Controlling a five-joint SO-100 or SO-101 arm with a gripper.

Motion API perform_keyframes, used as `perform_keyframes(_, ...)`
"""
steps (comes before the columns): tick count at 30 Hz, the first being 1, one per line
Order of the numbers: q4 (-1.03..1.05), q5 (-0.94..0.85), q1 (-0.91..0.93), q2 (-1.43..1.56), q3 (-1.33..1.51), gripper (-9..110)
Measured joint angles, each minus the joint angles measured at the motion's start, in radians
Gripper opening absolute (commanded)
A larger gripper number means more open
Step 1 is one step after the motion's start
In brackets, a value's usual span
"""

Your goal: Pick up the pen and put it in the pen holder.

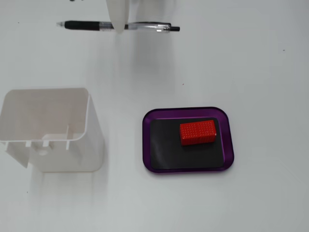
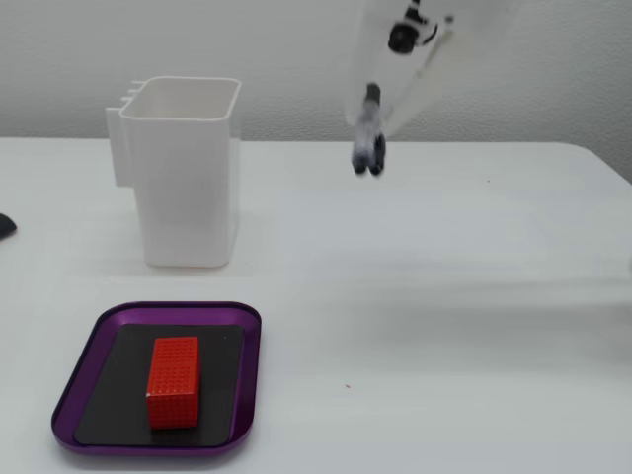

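Note:
A black and clear pen [image 1: 82,25] lies level across the top of a fixed view. A white finger [image 1: 118,21] of my gripper [image 1: 119,28] crosses its middle. In the other fixed view the pen [image 2: 367,153] points toward the camera and is blurred, above the table's far part, with my white gripper [image 2: 375,114] around it, hard to tell from the wall. The gripper looks shut on the pen. The white pen holder [image 1: 48,128] stands upright and open at the left in both fixed views [image 2: 188,178], well apart from the pen.
A purple tray [image 1: 147,145] with a black mat holds a red block [image 1: 198,132]; it also shows near the front left in a fixed view [image 2: 247,326]. A dark object [image 2: 4,225] shows at the left edge. The table is white.

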Motion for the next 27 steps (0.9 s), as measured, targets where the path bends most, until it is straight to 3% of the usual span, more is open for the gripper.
perform_keyframes(8,-0.006,0.241,-0.012,0.009,-0.307,-1)
perform_keyframes(15,-0.195,0.445,-0.006,-0.250,-0.471,-1)
perform_keyframes(27,-0.272,0.485,-0.003,-0.730,-0.842,-1)
